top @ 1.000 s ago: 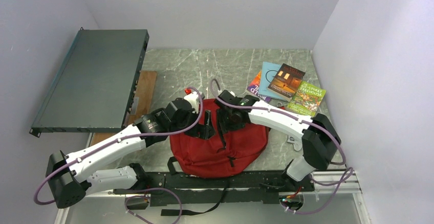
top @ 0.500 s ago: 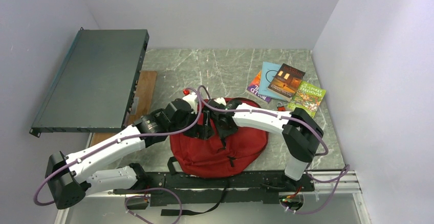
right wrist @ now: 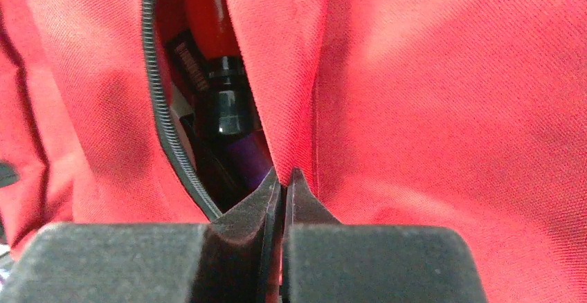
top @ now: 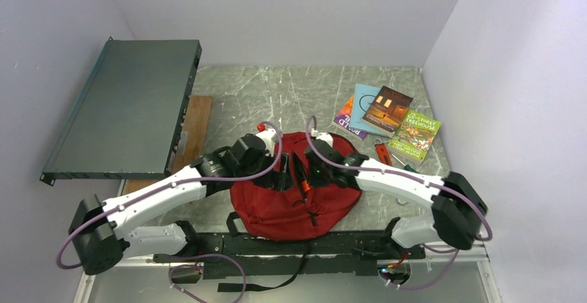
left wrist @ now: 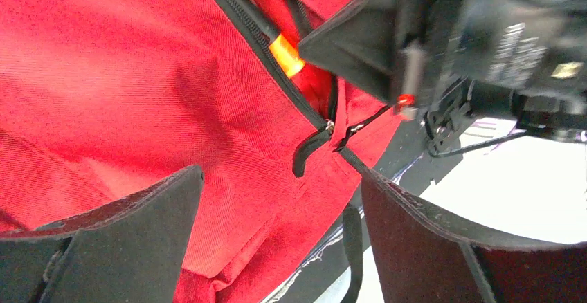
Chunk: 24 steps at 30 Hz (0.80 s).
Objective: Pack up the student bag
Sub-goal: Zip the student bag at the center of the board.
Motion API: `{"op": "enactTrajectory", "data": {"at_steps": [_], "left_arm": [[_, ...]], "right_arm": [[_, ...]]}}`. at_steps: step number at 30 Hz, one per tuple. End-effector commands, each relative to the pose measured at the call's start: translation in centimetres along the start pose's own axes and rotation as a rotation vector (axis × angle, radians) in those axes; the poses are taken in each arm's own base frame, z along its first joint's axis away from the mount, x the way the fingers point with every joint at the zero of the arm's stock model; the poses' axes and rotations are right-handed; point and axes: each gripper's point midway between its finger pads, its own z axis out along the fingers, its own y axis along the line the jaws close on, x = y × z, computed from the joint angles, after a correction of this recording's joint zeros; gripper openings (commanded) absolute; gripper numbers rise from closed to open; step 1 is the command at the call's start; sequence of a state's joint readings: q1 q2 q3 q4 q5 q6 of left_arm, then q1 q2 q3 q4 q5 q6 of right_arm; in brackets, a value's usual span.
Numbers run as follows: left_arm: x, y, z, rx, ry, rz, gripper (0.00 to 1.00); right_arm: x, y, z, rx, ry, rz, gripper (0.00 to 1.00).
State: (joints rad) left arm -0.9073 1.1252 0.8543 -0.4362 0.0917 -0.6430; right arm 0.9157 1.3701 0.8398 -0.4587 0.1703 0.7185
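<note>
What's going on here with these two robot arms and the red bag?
Both arms are working at the red backpack. The right gripper is shut, pinching the fabric beside its open zipper; red and black items show inside. The left gripper hovers open over the bag. Books lie unpacked nearby.

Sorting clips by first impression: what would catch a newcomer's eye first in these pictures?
The red student bag lies in the near middle of the table. The right gripper is shut, pinching the bag's fabric beside the open zipper, while the left gripper hovers open over the bag. Colourful books lie fanned at the far right.
</note>
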Motion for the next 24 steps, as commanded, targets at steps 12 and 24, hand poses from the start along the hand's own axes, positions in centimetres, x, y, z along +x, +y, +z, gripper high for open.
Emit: {"op": "enactTrajectory", "data": {"at_steps": [12,24], "left_arm": [[5.2,-2.1,5.8,0.076,0.242,0.128,0.54],[5.8,-4.1,6.7,0.085,0.274,0.168,0.41]], "right_arm": [[-2.5,3.2,-1.6,-0.298,-0.097,0.140,0.06],[-2.3,3.2,-2.1,-0.319,-0.100,0.135,0.06]]}}
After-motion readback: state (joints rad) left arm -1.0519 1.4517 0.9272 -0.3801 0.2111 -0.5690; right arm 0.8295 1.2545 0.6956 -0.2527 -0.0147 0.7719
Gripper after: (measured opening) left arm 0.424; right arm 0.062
